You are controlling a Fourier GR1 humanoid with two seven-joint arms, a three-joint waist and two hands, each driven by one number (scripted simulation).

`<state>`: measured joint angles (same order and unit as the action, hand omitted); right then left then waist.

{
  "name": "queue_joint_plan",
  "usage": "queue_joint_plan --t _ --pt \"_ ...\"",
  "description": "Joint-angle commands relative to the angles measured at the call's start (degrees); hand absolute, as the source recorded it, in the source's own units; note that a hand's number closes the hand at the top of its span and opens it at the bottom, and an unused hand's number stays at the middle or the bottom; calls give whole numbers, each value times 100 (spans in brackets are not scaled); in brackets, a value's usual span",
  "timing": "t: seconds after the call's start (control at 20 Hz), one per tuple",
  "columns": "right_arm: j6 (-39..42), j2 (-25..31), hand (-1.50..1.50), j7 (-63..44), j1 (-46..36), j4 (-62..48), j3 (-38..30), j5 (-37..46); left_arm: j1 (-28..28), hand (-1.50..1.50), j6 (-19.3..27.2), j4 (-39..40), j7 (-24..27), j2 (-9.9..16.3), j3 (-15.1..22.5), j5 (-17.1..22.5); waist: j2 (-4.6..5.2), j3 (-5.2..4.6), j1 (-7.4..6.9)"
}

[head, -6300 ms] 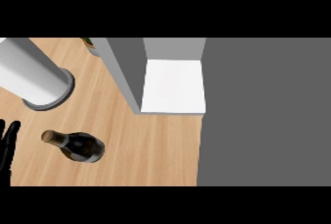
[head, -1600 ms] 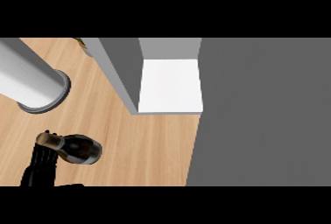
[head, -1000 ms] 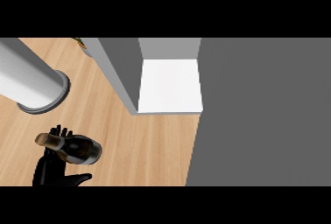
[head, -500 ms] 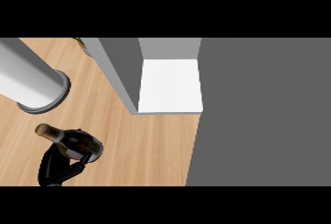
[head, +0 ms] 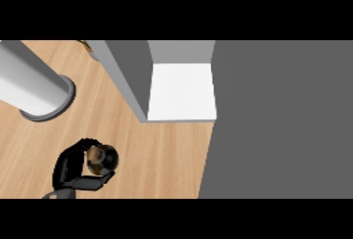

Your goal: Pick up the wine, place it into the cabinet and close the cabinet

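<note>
Down at about 7 o'clock on the wooden worktop (head: 158,154) a black hand (head: 69,164) comes in from the lower edge with its fingers (head: 88,142) curled over the far side of the wine (head: 102,158) and its thumb (head: 93,181) hooked round the near side, so the hand is clamped on the bottle. From above the wine shows as a dark round shape with a brownish top; it sits inside the curl of the hand, toward 3 o'clock from the palm, and little of its round outline is hidden by the fingers, but I cannot tell whether it stands on the wood or is lifted off it. It shows at the left of the view, yet I cannot tell for certain which of the 2 hands it is, and only this 1 hand is in sight. Up at 10 o'clock a large grey cylinder (head: 31,84) with a flared rim stands on the worktop, well apart from the hand. At 12 o'clock, and well apart from the bottle, is the cabinet (head: 127,70), a grey panel running diagonally with a white surface (head: 183,91) just beside it on the 3 o'clock side. The whole 3 o'clock side beyond the worktop's edge is plain dark grey floor (head: 283,121).
</note>
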<state>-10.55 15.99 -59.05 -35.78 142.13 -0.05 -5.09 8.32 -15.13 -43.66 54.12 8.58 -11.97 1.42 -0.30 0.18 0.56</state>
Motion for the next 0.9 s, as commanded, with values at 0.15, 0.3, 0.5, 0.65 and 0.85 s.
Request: queue_joint_plan --t 0.15,0.3,0.5,0.65,0.85 --pt "-46 99 -150 -566 -132 459 -130 -468 369 150 913 -208 -537 -829 641 -286 3 -20 1" --pt "-55 92 -150 -412 -198 222 -356 -544 465 150 1250 -447 -676 -842 912 73 10 -20 -21" --pt "190 68 -150 -77 403 462 -416 -635 53 150 1187 -1810 -1040 -852 970 -6 -2 -11 -73" --pt "-85 1 -150 -529 64 481 124 -233 340 150 1138 -2097 -1436 -794 1013 13 -7 -18 -57" --pt "157 81 -150 -249 114 234 -278 -698 -107 150 1375 -3075 -2130 -856 1999 592 -4 -14 -69"
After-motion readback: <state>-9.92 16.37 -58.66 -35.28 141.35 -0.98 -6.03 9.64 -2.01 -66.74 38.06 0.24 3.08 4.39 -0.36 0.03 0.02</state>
